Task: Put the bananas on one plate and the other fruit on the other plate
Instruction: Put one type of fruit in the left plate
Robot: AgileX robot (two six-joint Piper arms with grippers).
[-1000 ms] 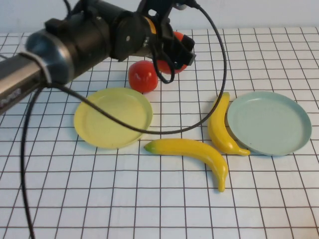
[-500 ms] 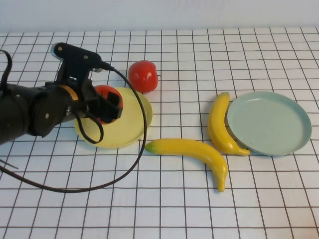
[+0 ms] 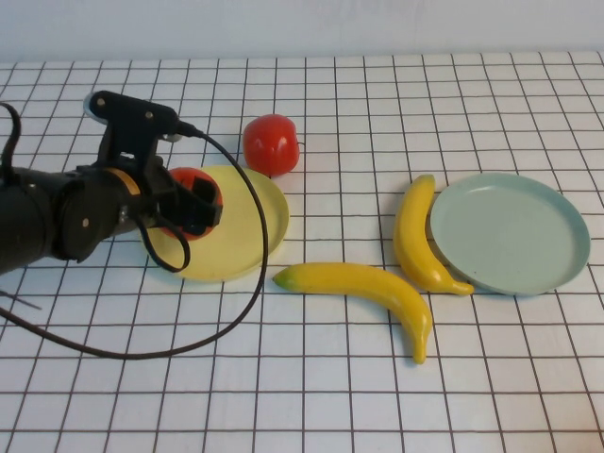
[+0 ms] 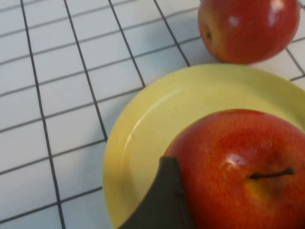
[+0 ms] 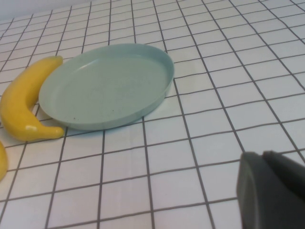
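Mostly we see the left hand point(image 3: 189, 201) over the left part of the yellow plate point(image 3: 241, 226), spread wide around a red apple point(image 3: 192, 186); its own bulk hides much of that apple and whether the fruit rests on the plate. Up close, one dark finger point(image 4: 162, 200) lies against the apple's skin. A second apple point(image 3: 272, 143) sits on the surface just beyond the plate's far rim. Both bananas point(image 3: 363, 288) lie between the plates, one touching the blue-green plate point(image 3: 514, 236). Only a dark tip of the right hand point(image 5: 271, 191), shut and empty, shows near that plate.
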